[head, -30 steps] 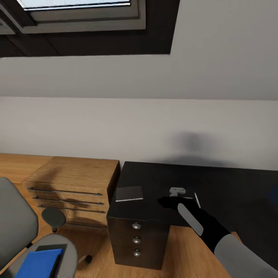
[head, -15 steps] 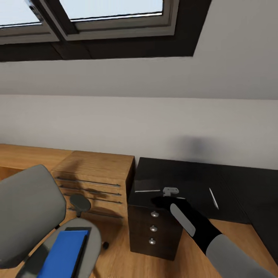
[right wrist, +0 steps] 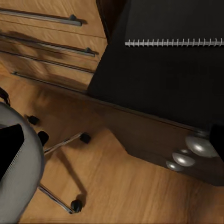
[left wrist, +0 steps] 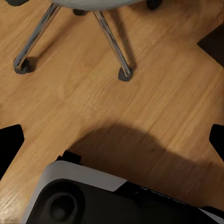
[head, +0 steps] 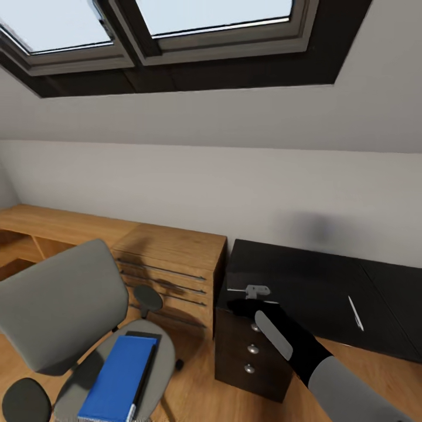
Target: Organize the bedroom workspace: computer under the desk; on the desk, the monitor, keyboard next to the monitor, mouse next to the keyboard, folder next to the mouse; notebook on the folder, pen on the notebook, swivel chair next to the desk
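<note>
The right gripper [head: 256, 291] hovers over the desk [head: 305, 281] corner by the notebook's spiral edge [right wrist: 173, 43]; whether its fingers are spread or holding anything cannot be told. The pen [head: 355, 313] lies farther along the desk. The folder [head: 117, 376] rests on the swivel chair [head: 64, 305].

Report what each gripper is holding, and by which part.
Nothing is held. The right gripper is open above the desk corner, beside the notebook. The left gripper is open over the wood floor.

Folder [head: 119, 378] bright blue; swivel chair [head: 61, 308] grey; desk [head: 305, 287] black; pen [head: 355, 313] white; cabinet [head: 173, 264] light wood.
</note>
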Controlling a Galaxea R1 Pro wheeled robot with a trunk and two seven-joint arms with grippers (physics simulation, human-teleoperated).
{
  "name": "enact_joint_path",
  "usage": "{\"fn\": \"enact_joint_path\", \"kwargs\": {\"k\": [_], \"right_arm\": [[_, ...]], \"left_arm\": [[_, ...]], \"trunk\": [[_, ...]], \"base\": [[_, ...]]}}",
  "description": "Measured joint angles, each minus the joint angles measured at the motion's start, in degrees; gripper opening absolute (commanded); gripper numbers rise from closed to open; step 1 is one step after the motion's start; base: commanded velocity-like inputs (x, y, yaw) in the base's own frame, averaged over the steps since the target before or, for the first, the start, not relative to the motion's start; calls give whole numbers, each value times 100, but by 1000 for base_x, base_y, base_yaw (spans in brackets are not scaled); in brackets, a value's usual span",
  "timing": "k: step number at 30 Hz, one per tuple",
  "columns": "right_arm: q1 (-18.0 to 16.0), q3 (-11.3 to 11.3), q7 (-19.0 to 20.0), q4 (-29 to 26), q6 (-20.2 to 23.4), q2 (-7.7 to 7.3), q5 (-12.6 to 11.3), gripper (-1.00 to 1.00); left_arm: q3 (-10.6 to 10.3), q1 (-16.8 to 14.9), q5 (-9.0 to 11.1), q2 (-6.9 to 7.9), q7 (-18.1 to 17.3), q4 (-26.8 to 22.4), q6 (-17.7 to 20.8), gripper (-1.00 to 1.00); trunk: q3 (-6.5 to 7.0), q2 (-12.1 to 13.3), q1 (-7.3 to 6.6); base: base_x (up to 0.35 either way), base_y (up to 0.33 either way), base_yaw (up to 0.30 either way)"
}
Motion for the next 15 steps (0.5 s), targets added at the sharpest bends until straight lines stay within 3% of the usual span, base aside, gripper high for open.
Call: {"fn": "enact_joint_path", "kwargs": {"k": [10,12,15], "right_arm": [[0,8,-2,158,-208,100,8,100],[1,185,-5,321,-491,153,9,100],[1,250,-8,336,-521,154,12,100]], "left_arm": [[0,1,0,0,5,0,0,100],[0,1,5,0,6,1,0,100],[0,0,8,0,7,4,0,100]], "trunk": [[-4,-1,0],[-9,0,0],[-21,0,0]], "base": [[-1,0,270],[0,0,232],[0,0,134]]}}
